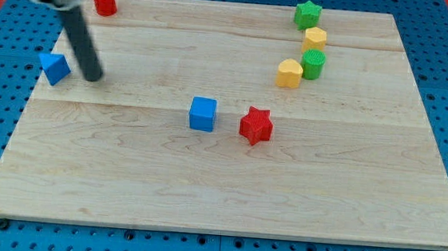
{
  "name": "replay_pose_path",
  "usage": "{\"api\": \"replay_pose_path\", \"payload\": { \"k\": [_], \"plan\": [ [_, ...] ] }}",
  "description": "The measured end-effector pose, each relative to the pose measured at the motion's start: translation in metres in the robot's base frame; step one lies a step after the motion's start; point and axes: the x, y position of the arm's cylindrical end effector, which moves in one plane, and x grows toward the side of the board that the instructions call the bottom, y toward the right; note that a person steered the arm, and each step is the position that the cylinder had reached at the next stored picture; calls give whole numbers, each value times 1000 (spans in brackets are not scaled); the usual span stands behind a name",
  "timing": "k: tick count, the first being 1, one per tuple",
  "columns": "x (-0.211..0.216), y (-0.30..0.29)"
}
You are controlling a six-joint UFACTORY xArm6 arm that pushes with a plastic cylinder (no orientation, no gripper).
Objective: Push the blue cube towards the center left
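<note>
Eight blocks on wooden board [227, 182]. Blue cube [203, 113] near centre, red star [256, 126] just to its right. My tip [92, 75] at upper left, well left of the cube, just right of a blue triangular block [54, 67] at the board's left edge. Red block [104, 1] top left. Green star [307, 14], yellow block [315, 39], green block [313, 64], yellow heart [289, 72] clustered top right. No claw: just a rod.
</note>
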Motion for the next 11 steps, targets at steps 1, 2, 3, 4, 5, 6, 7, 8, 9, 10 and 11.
{"api": "replay_pose_path", "payload": {
  "k": [1,2,3,4,5,6,7,8,9,10,11],
  "plan": [
    [-12,126],
    [20,210],
    [57,173],
    [74,143],
    [89,118],
    [57,43],
    [22,14],
    [21,12],
    [51,27],
    [77,34],
    [70,84]
  ]
}}
